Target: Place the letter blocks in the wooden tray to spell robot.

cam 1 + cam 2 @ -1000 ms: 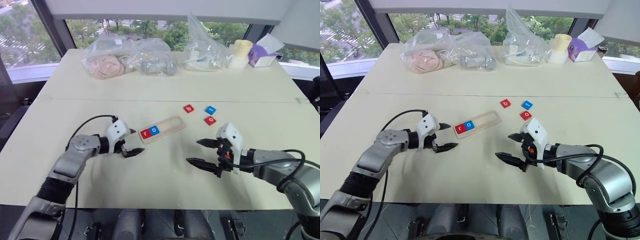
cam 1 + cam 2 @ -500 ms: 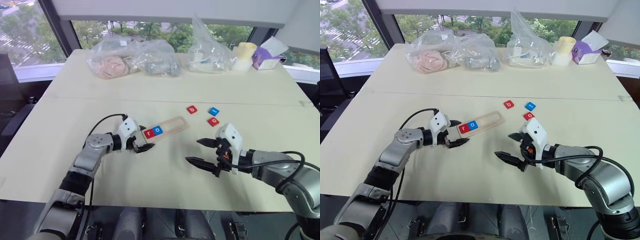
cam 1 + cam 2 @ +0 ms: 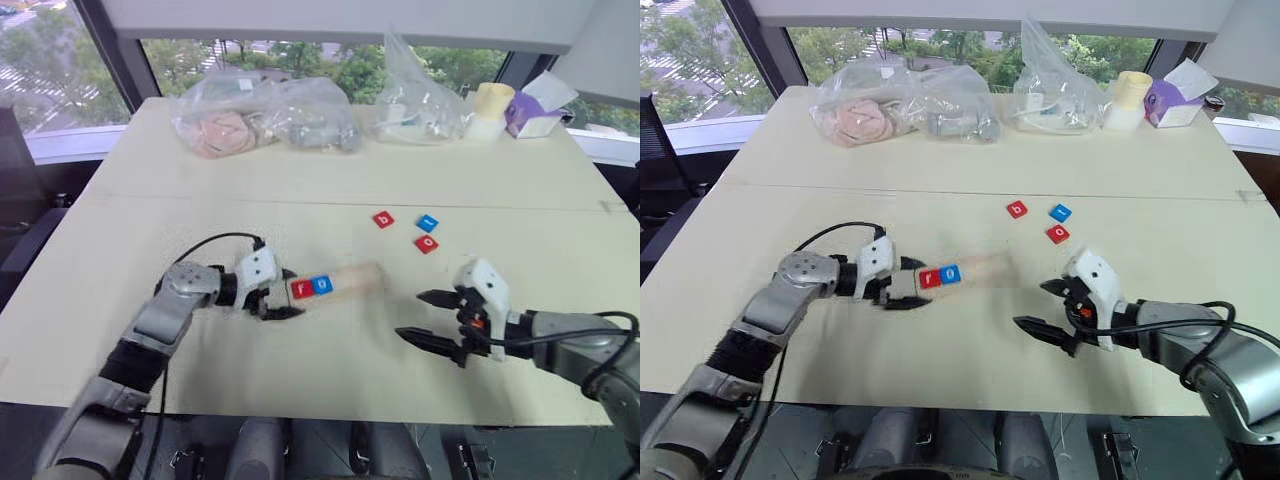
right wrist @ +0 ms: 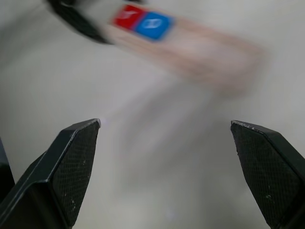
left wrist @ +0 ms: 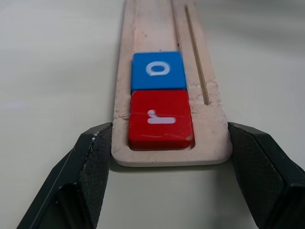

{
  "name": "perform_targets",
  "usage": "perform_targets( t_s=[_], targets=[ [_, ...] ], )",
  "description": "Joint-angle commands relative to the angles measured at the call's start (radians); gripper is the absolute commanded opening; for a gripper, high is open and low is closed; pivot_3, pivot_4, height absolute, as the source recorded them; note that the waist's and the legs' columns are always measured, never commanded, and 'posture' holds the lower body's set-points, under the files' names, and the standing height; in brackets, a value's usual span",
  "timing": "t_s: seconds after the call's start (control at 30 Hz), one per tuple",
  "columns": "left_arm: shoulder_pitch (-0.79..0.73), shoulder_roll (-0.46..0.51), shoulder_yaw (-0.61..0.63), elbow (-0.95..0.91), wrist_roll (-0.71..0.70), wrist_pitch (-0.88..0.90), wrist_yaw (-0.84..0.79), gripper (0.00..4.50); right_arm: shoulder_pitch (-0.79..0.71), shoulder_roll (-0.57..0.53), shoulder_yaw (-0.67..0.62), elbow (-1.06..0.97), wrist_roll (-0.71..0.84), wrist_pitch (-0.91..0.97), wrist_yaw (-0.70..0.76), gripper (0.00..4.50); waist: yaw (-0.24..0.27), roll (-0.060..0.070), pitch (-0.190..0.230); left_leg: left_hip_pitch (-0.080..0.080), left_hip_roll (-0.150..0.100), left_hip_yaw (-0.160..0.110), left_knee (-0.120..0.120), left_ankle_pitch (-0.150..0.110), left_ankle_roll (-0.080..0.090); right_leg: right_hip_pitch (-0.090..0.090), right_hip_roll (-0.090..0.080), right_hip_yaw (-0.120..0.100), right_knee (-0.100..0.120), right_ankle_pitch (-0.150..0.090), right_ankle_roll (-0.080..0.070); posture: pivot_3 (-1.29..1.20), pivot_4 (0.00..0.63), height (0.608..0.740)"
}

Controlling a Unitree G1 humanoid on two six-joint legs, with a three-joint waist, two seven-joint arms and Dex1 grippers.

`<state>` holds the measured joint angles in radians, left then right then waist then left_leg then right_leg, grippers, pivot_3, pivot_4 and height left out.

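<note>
Wooden tray (image 3: 335, 284) lies mid-surface (image 3: 330, 180), long axis running 9-to-3, tilted slightly toward 2. Left hand (image 5: 167, 157) grips its 9 o'clock end. Red r (image 5: 160, 119), blue o (image 5: 157, 70) sit there. Right hand (image 3: 430, 318) spread wide, empty, at 4 o'clock of tray.

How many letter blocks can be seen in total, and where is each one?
5. The red r block and the blue o block sit in the wooden tray. The red b block, a blue block and the red o block lie loose on the table.
</note>
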<state>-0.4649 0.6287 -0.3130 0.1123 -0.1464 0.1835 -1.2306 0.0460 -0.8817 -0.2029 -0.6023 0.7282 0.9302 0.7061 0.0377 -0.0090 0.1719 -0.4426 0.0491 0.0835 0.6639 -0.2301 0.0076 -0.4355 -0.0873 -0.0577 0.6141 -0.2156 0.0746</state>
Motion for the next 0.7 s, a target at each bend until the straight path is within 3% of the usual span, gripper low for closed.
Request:
perform_targets(
  t_s=[0.03,0.5,0.7],
  targets=[
    [-0.042,0.032,-0.061,0.04,0.039,-0.071,-0.121,3.14,0.002,0.007,-0.036,-0.011,-0.001,-0.027,-0.002,4.5,0.0,0.0,0.0,0.0,0.0,0.0,0.0,0.0,0.0,0.0,0.0,0.0,0.0,0.0,0.0,0.0,0.15,0.739],
    [-0.141,-0.076,-0.035,0.282,0.09,-0.19,-0.05,3.14,0.021,0.081,-0.01,-0.074,0.017,-0.008,-0.083,4.5,0.002,0.0,0.0,0.001,0.0,-0.001,0.003,0.0,0.0,0.003,-0.001,0.0,0.0,0.0,0.0,0.0,0.15,0.739],
    [-0.207,-0.103,-0.046,0.451,0.137,-0.335,-0.04,3.14,-0.006,0.083,0.01,-0.054,0.012,-0.012,-0.082,4.5,0.002,0.0,0.0,0.001,0.0,-0.002,0.003,0.0,0.0,0.004,-0.001,0.0,0.0,0.0,0.0,0.0,0.15,0.739]
  ],
)
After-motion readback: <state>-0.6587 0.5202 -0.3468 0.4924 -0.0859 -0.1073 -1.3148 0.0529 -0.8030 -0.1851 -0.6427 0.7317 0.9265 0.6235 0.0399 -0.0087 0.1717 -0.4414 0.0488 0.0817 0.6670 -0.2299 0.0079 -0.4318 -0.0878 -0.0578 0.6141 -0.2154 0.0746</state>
